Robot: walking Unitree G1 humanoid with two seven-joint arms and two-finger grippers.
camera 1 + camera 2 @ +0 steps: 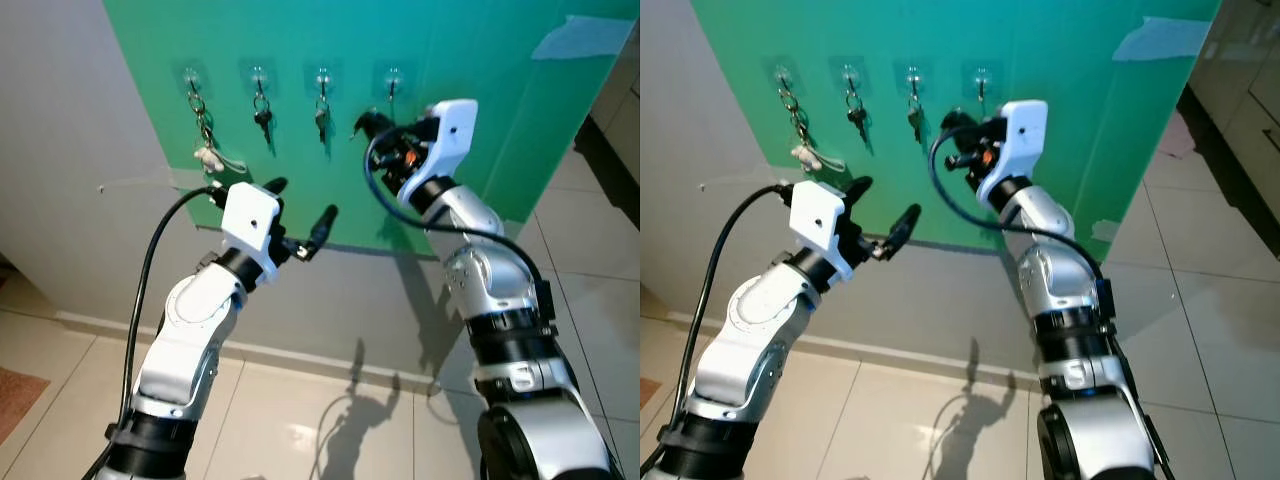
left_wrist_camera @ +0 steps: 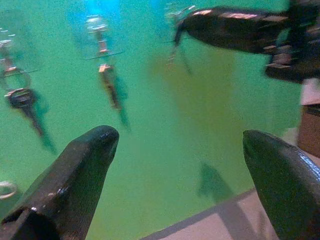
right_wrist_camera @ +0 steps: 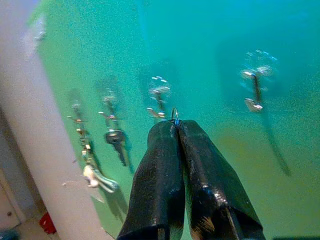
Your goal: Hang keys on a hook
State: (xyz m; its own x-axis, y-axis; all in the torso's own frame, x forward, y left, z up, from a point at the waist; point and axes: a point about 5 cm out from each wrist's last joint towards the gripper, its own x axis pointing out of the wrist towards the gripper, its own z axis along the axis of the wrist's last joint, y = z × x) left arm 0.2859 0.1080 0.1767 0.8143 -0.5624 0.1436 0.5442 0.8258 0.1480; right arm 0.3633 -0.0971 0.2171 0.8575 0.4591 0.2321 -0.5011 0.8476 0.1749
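A green board (image 1: 450, 120) on the wall carries a row of clear hooks. The three on the left hold keys: a bunch with a small white charm (image 1: 205, 150), a dark key (image 1: 262, 118) and another key (image 1: 321, 118). The rightmost hook (image 1: 393, 80) is bare. Just below and left of that hook, my right gripper (image 1: 362, 125) is shut on a key ring (image 3: 175, 114), which pokes out between its fingertips. My left gripper (image 1: 300, 208) stands open lower down in front of the board, with nothing between its fingers (image 2: 85, 165).
A grey wall (image 1: 60, 150) runs left of the board and below it, with a white skirting along a pale tiled floor (image 1: 300, 420). A blue patch of tape (image 1: 580, 38) sits at the board's upper right. Black cables loop off both wrists.
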